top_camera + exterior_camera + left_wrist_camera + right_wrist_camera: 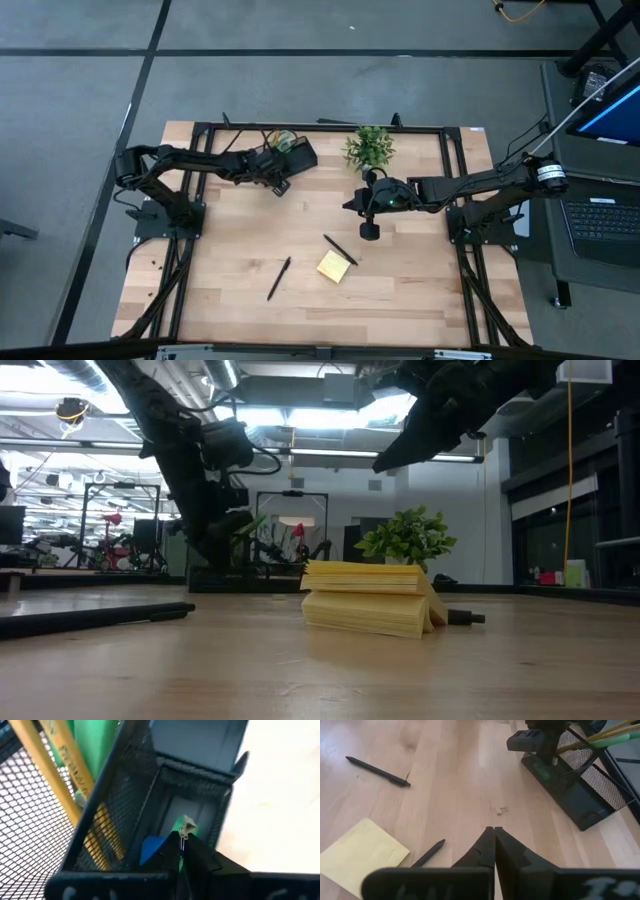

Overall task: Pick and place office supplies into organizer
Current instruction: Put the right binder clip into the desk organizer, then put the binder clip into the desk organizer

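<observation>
The organizer (pixel 298 152), a black mesh box, stands at the far left of the table, next to a potted plant (pixel 370 147). A wooden pencil (pixel 59 765) and green scissor handles (pixel 92 742) stick up from its tall part. A small blue block (pixel 151 848) lies in its low compartment. My left gripper (pixel 182 836) points down into that compartment, shut on a small pale scrap (pixel 179 864). My right gripper (pixel 494 829) hangs shut over mid-table, holding nothing. Two black pens (pixel 279 278) (pixel 340 250) and a yellow sticky-note pad (pixel 333 265) lie on the near table. My left gripper has a small pale scrap between its two fingers, which slant down from above into the organizer's low compartment (pixel 540 770). The fingers hide most of a green block there. Whether it rests on the compartment floor I cannot tell.
A small pale scrap (pixel 501 810) lies on the wood between my right gripper and the organizer. Black frame rails (pixel 200 130) border the table's left, right and far sides. Bare wood (pixel 400 300) lies near the front edge.
</observation>
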Controlling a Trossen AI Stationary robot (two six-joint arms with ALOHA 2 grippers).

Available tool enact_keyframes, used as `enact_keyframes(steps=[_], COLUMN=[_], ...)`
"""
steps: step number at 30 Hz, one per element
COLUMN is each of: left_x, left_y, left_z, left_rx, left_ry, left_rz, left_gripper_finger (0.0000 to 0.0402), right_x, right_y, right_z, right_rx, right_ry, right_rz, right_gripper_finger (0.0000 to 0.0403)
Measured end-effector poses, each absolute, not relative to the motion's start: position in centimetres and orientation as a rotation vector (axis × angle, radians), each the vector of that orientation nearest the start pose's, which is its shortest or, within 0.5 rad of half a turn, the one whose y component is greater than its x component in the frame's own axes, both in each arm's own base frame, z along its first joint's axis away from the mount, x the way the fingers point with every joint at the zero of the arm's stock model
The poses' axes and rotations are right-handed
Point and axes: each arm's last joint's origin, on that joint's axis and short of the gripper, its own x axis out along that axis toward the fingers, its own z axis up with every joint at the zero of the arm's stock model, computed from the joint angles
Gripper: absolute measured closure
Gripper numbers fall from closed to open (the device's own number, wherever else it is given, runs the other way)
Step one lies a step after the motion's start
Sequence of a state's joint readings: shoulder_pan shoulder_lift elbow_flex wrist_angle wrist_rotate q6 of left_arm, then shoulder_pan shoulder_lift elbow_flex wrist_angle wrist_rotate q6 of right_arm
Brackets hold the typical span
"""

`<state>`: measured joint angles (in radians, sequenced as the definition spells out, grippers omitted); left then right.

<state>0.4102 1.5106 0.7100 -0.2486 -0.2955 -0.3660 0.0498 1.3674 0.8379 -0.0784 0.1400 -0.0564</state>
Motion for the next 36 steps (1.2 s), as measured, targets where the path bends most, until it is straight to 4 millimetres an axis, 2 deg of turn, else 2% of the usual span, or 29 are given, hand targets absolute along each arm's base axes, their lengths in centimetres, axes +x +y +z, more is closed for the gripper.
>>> enact_keyframes(steps=[12, 19, 25, 30, 33, 36], left_x=[24.8, 25.7, 26.1, 25.4, 25.0, 24.8], left_y=[11.5, 11.1, 9.0, 6.3, 4.5, 3.1], left_z=[16.3, 17.7, 20.5, 23.0, 23.6, 23.1], left_rx=[-0.398, -0.300, -0.184, -0.092, -0.012, 0.082], left_ry=[0.903, 0.938, 0.867, 0.771, 0.746, 0.720], left_rz=[0.769, 0.667, 0.555, 0.453, 0.368, 0.287], left_gripper_finger=[0.0303, 0.0291, 0.0300, 0.0304, 0.0304, 0.0304], right_x=[28.7, 28.7, 28.7, 28.6, 28.6, 28.6], right_y=[1.0, 1.0, 1.0, 1.0, 1.1, 1.1], right_z=[23.5, 23.5, 23.5, 23.4, 23.4, 23.4], right_rx=[-0.112, -0.113, -0.142, -0.143, -0.157, -0.164], right_ry=[0.610, 0.611, 0.613, 0.630, 0.630, 0.630], right_rz=[-0.069, -0.068, -0.059, -0.054, -0.045, -0.030], right_gripper_finger=[0.0393, 0.0393, 0.0393, 0.0393, 0.0393, 0.0393])
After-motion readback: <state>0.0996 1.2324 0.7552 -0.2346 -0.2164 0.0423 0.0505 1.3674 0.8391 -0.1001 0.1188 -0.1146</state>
